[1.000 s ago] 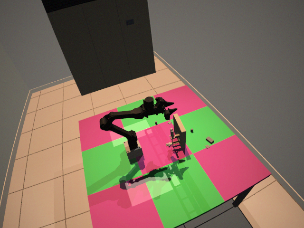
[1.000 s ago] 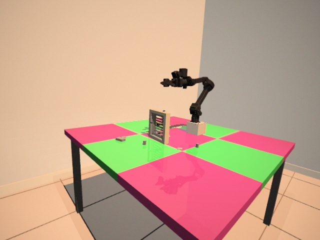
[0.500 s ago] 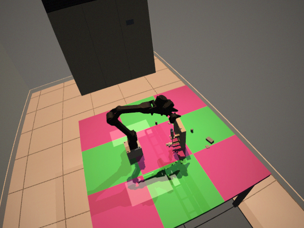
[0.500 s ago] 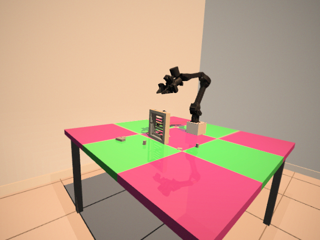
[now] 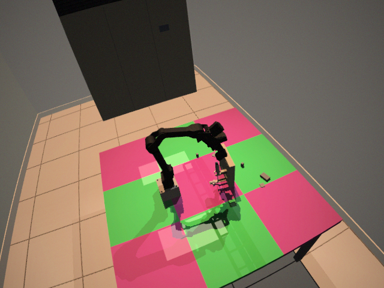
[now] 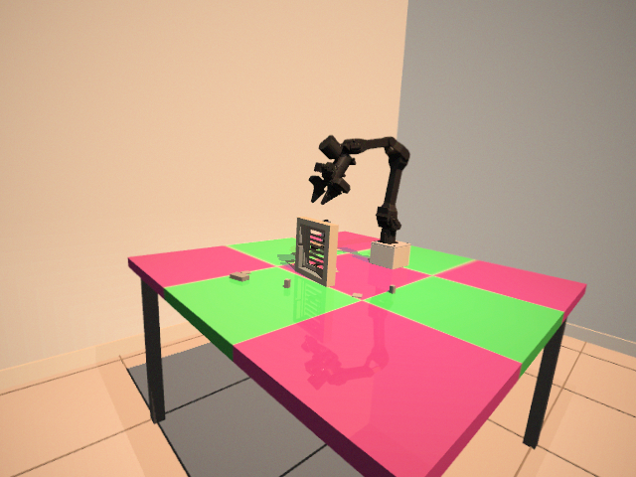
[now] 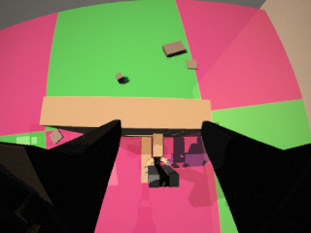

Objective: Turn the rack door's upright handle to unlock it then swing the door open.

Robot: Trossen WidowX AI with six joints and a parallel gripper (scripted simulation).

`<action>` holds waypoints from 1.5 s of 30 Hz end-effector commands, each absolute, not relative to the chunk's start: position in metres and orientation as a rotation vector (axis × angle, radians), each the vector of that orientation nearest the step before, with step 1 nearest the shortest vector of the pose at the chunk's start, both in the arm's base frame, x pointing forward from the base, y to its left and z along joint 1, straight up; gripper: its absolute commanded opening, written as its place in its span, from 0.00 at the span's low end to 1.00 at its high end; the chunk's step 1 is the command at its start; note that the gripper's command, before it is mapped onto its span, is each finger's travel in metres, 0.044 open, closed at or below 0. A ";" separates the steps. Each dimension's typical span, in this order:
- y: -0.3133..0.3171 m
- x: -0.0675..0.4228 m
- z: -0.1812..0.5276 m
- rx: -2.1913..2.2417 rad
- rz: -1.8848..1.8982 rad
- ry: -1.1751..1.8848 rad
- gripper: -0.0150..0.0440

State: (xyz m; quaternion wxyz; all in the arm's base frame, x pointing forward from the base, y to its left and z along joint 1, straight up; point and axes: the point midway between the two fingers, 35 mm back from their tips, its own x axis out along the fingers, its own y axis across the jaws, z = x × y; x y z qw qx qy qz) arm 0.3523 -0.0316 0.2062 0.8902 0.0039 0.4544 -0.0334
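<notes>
Hovering above the frame with fingers apart and empty. Gotta clear that top edge, then sink slowly and straddle the upright handle before squeezing.

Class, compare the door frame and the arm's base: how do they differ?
The frame is tall and thin; the base is a squat block. The frame surrounds an opening; the base looks solid. The frame stands beneath the gripper; the base carries the arm. Both are pale and stand on the table.
</notes>
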 end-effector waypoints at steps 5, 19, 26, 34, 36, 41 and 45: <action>-0.036 0.341 0.185 0.015 -0.064 1.194 0.74; -0.040 0.317 0.169 0.039 -0.050 1.539 0.74; -0.041 0.317 0.165 0.039 -0.050 1.539 0.74; -0.041 0.319 0.152 0.039 -0.050 1.539 0.74; -0.041 0.319 0.149 0.039 -0.050 1.539 0.74; -0.041 0.320 0.141 0.039 -0.050 1.539 0.74; -0.041 0.320 0.134 0.039 -0.050 1.539 0.74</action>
